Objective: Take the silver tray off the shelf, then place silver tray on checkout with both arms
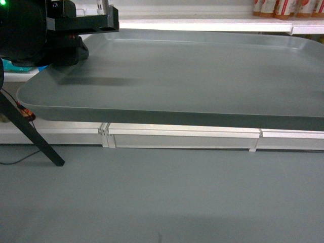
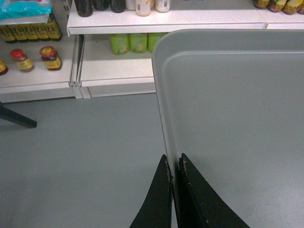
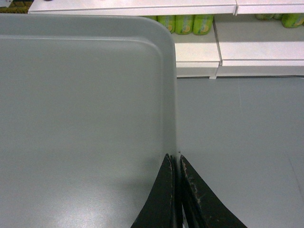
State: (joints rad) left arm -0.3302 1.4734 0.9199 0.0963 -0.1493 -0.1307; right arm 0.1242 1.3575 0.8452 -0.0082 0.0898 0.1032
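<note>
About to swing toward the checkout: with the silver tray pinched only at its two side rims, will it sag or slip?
The silver tray probably stays stiff: its long front edge looks straight in the head view. Slipping seems the bigger risk, since the left gripper and right gripper only pinch a thin, smooth rim. Move slowly, both arms together.

silver tray: right end cut off | right pincer: outside head view

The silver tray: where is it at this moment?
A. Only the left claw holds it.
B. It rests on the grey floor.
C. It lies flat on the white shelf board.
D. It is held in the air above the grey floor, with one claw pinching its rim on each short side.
D: each wrist view shows a claw, left and right, closed on the rim of the silver tray, with grey floor below it.
</note>
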